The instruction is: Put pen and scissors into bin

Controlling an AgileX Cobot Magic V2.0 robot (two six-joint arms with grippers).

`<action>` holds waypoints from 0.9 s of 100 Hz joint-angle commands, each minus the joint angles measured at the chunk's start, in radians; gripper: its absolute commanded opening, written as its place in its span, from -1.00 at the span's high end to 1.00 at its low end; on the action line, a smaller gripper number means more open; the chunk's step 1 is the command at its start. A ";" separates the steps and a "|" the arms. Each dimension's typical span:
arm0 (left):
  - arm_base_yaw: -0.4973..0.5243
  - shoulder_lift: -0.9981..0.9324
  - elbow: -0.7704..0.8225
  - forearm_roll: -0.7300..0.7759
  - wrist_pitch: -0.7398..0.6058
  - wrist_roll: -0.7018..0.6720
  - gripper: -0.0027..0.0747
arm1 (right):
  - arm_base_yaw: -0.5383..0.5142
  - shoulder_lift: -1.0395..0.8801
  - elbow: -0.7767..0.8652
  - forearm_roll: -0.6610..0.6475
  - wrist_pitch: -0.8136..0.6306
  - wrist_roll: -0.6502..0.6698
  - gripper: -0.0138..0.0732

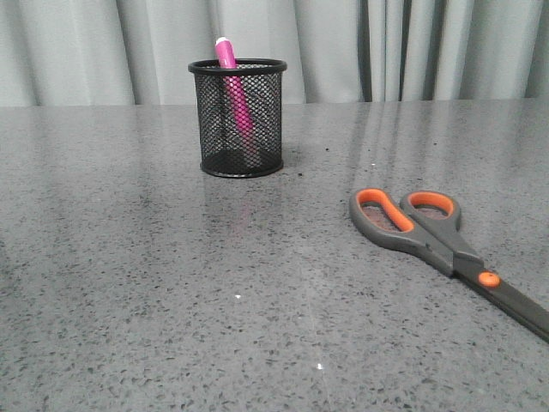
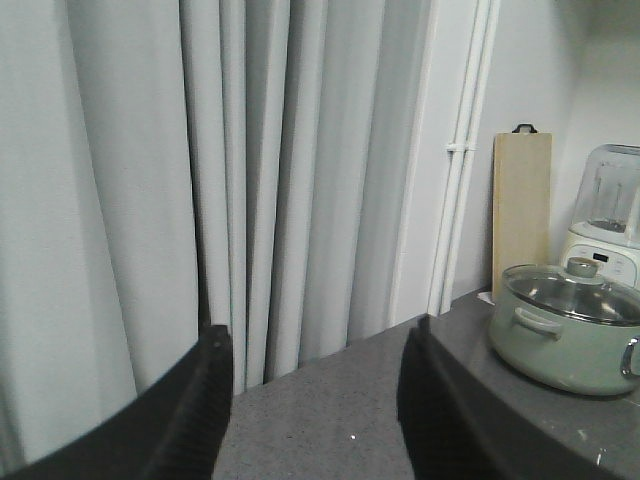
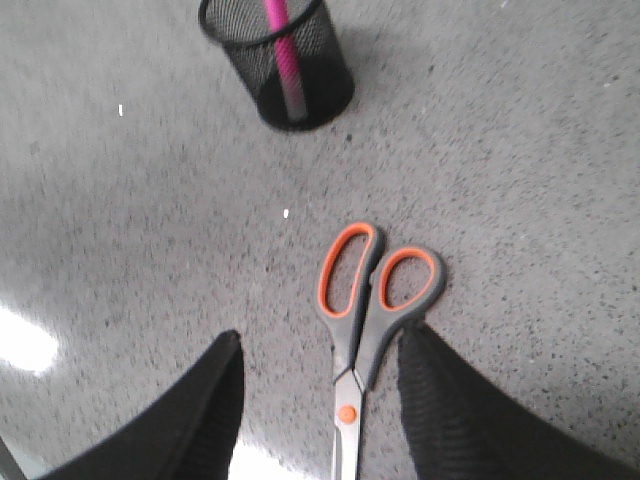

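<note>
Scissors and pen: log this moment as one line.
pen: in bin | scissors: flat on table, outside bin | right gripper: open above scissors | left gripper: open, empty

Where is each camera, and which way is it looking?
Front view: low over the table, facing forward at the bin with the pen standing inside and the scissors lying flat; no robot parts show.
Left wrist view: on the left arm, aimed sideways at curtains and a pot; left gripper open.
Right wrist view: on the right arm, looking down at the scissors; right gripper open.
Front and right wrist views share bin, pen and scissors.
</note>
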State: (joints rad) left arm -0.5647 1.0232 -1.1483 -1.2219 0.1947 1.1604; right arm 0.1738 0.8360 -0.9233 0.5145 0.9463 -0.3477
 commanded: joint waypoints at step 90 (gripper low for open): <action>-0.007 -0.397 0.302 -0.008 -0.152 -0.002 0.18 | 0.374 0.630 -0.295 -0.363 0.205 0.429 -0.35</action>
State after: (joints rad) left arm -0.5647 0.6250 -0.8224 -1.2193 0.0538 1.1611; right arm 0.5441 1.4721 -1.1876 0.1191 1.1776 0.0774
